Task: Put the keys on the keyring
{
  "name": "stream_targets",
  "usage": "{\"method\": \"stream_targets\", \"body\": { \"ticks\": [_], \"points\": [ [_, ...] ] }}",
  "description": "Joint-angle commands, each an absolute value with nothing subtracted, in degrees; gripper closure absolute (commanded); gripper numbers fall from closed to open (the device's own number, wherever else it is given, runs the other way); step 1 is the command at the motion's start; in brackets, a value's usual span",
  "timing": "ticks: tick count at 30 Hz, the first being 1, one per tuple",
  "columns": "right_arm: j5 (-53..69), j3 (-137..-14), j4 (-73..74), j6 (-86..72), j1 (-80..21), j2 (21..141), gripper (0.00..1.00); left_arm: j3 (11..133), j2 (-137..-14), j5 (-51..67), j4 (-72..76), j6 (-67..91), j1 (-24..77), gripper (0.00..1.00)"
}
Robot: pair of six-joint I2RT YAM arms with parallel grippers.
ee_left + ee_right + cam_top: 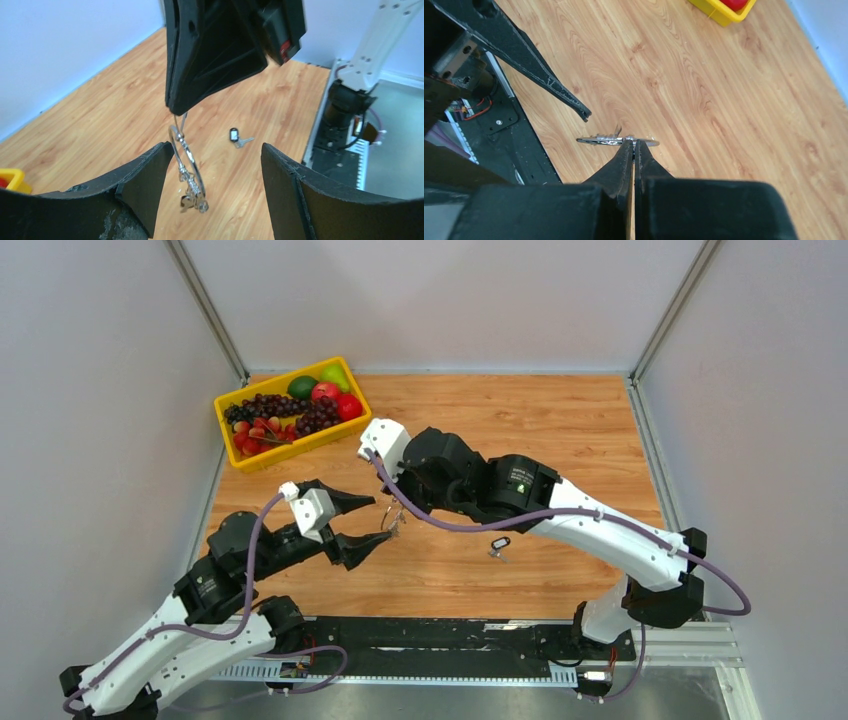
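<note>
The keyring [606, 140] hangs pinched in our right gripper's [634, 144] closed jaws, between our left gripper's [215, 149] wide-open jaws. The black-headed key [235, 136] lies on the table [560, 430] to its right, untouched. We judge a handover is in hand: next, the left must close squarely on the thin wire.

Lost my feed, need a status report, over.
Right gripper shut on thin silver wire keyring, held in air. Left gripper open beside it. Black-headed key loose on wooden table, untouched. Nothing blocking key.
</note>
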State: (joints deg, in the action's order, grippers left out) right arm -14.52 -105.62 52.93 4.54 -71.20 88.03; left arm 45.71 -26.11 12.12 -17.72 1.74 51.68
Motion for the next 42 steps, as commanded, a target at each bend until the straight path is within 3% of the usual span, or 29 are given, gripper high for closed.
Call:
{"method": "stream_targets", "body": {
  "ticks": [1,29,42],
  "points": [
    [-6.4,-107.4,51.7,-2.1,-67.5,87.5,1.00,44.0,-29.0,5.3,-12.9,-2.2,51.9,0.24],
    [5.9,-105.5,46.6,-11.2,-60.7,87.2,1.00,39.1,-33.8,0.4,-0.5,-2.5,51.8,0.27],
    [7.9,-106.4,46.6,-12.1,-60.6,87.4,1.00,38.9,-34.4,0.5,1.3,-2.4,51.9,0.48]
  ]
}}
